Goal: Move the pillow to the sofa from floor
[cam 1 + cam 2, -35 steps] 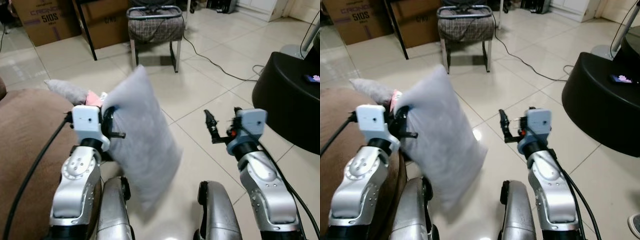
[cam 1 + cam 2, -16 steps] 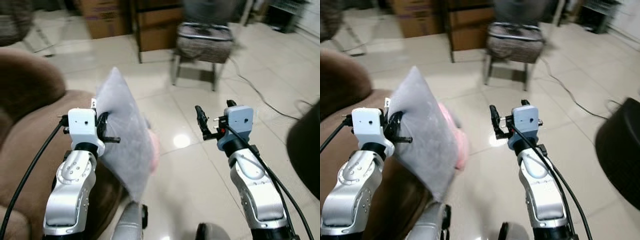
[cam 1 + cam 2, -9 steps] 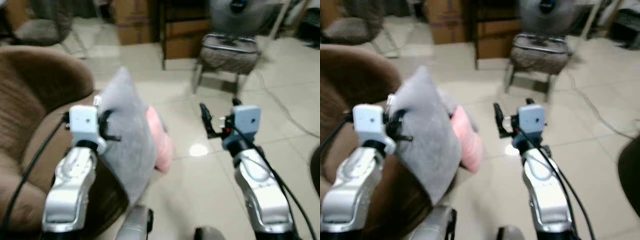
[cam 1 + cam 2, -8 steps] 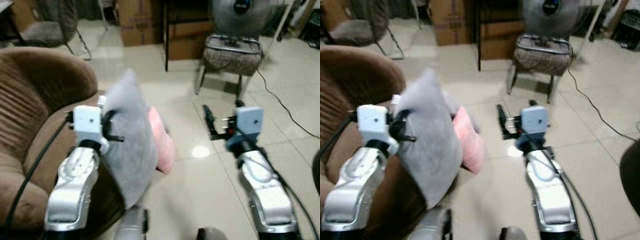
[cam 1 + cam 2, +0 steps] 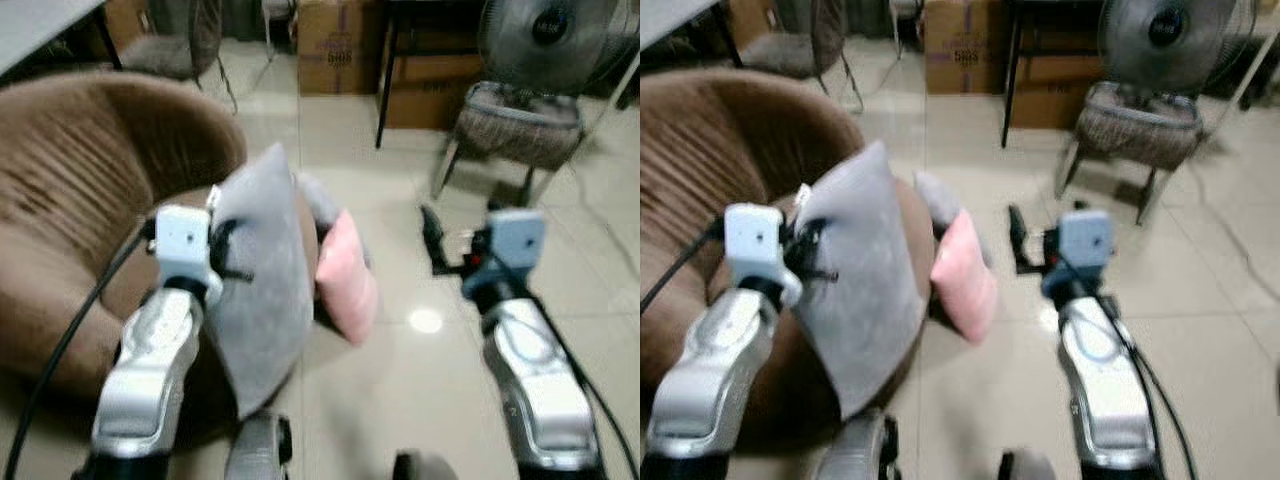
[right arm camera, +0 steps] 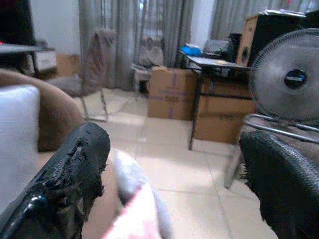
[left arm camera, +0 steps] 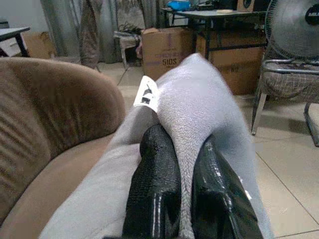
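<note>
Biggest worry at this point was the hold itself. My left gripper [image 7: 182,199] had its two black fingers squeezed together on just a thin fold of the grey pillow [image 5: 255,290] near one top corner, right by the little white tag [image 7: 147,93], so nearly all of the cushion was dangling below that one pinch. If I swung the arm toward the seat too fast, I figured the fabric could slide out and the pillow would land back on the tile floor [image 5: 400,370]. The other risk was the lower end catching on the robot's own leg or the front lip of the brown sofa [image 5: 70,200] and getting tugged free.

The pillow was up off the floor, hanging right beside the sofa's front edge, partly over the seat as far as I could tell, but not resting on it yet. Its long axis ran roughly top to bottom, tilted a bit, the peaked corner pointing up and away from the robot and the bottom end sagging down toward its legs.

A pink pillow [image 5: 345,275] and another greyish one were leaning against the sofa front just past it. My right gripper [image 5: 1018,240] was held out over the floor with its fingers spread wide, holding nothing.
</note>
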You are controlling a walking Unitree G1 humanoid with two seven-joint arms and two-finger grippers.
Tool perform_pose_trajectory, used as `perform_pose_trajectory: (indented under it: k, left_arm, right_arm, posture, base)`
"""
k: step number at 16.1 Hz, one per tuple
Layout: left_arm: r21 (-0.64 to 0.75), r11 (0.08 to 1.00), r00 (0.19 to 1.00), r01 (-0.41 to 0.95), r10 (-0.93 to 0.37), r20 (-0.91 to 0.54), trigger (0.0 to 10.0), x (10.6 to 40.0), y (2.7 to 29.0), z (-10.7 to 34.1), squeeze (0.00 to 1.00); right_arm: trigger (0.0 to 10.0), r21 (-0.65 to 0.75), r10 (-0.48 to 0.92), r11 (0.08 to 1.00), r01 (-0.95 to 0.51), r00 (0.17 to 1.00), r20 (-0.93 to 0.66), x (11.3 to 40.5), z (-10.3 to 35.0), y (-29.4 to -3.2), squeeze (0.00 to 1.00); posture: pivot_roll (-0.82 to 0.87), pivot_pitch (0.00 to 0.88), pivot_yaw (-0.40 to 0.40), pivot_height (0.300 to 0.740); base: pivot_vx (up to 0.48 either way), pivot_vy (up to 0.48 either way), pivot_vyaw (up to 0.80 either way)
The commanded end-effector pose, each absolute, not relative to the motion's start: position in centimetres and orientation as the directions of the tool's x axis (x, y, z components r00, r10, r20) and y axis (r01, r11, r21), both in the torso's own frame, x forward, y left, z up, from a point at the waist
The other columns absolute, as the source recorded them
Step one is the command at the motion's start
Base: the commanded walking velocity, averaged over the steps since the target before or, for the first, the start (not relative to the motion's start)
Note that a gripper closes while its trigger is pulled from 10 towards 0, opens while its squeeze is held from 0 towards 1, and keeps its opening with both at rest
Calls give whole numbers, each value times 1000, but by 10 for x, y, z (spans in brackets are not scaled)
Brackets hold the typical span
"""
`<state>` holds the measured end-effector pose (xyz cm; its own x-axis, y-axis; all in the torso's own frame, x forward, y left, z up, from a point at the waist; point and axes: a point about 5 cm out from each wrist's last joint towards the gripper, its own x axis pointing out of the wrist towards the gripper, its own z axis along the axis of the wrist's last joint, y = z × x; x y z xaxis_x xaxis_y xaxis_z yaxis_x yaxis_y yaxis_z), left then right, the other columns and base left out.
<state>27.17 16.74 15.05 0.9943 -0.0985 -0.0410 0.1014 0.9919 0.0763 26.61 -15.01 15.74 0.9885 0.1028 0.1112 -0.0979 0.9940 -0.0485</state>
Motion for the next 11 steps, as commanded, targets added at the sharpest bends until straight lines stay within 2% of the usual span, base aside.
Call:
perform_pose_trajectory:
  k: [1,6,10,11]
  left_arm:
    - [78,991,993,112,-115,39,0,273,163,166,0]
    - [83,990,993,113,-116,34,0,271,163,165,0]
    - [88,990,993,112,-115,36,0,272,162,166,0]
    - [113,990,995,84,-90,43,10000,271,162,166,0]
  right_arm:
    - [10000,-41,91,995,-87,988,124,266,162,-154,0]
    - [10000,-21,79,997,-77,990,119,266,162,-156,0]
    - [10000,-5,54,999,-54,992,114,265,161,-157,0]
    - [10000,-15,5,1000,-4,998,62,266,155,-160,0]
  posture:
    - [-28,0,23,702]
    - [-25,0,21,740]
    - [-27,0,26,740]
    - [-27,0,27,740]
  base:
    - [0,0,0]
    - [0,0,0]
    - [0,0,0]
    - [0,0,0]
